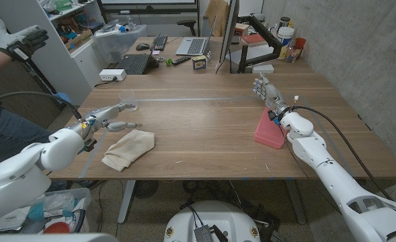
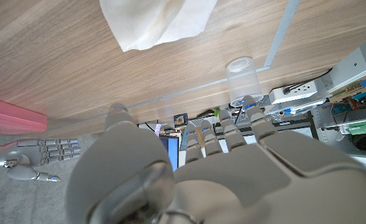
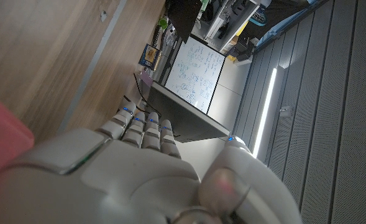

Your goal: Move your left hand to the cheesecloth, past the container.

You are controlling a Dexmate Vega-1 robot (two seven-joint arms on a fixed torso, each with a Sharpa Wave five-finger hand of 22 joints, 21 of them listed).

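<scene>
The left hand (image 1: 111, 119) is seen low over the wooden table (image 1: 204, 128) near its left edge, fingers extended toward the right and holding nothing. The cheesecloth (image 1: 128, 149), a cream cloth lying crumpled on the table, is found just to the near side of that hand and slightly right of it, its long axis running from near-left to far-right. The container (image 1: 129, 106), a small clear cup, stands just beyond the fingertips on the far side, so the cloth and the cup lie on opposite sides of the hand. In the left wrist view the cup (image 2: 243, 79) is seen close ahead of the fingers (image 2: 232, 134), with the cloth (image 2: 155, 22) further off across the wood.

The right hand (image 1: 267, 93) is held upright at the far right of the table, fingers loosely extended and empty, beside a pink block (image 1: 270, 129) and well apart from the cloth. The left hand is judged by far the nearer, and a short pull toward the near edge appears to be what remains.
</scene>
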